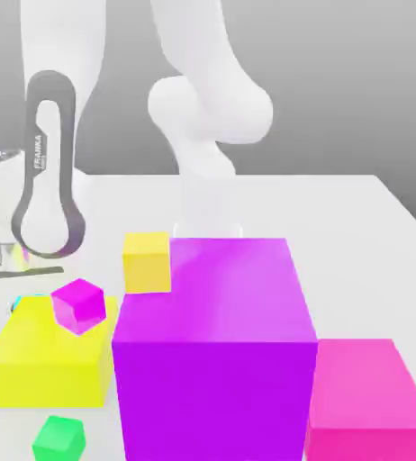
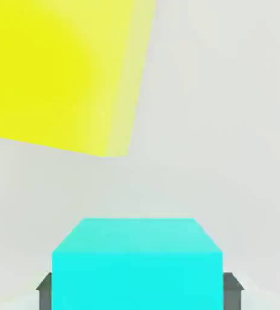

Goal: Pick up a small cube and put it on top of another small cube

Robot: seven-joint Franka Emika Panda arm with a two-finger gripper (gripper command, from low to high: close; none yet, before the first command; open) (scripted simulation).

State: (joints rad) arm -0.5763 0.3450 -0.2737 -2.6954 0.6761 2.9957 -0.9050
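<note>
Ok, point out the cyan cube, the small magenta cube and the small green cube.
cyan cube [image 2: 136, 266]: hand view, facing side.
small magenta cube [image 1: 78, 304]: exterior view, centre, atop the yellow block.
small green cube [image 1: 58, 438]: exterior view, front face.

You get bright, even, flat light on the white counter [image 1: 356, 216], faint soft shadows, no glare, and a softly blurred yellow cube [image 2: 57, 66] up close.

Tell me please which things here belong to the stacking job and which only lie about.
Belong to the job:
- small cyan cube, held between the shut jaws of the gripper
- small magenta cube or small green cube, either a possible base

Only lying about:
- big purple cube
- big yellow cube
- pink cube
- smaller yellow cube
</note>
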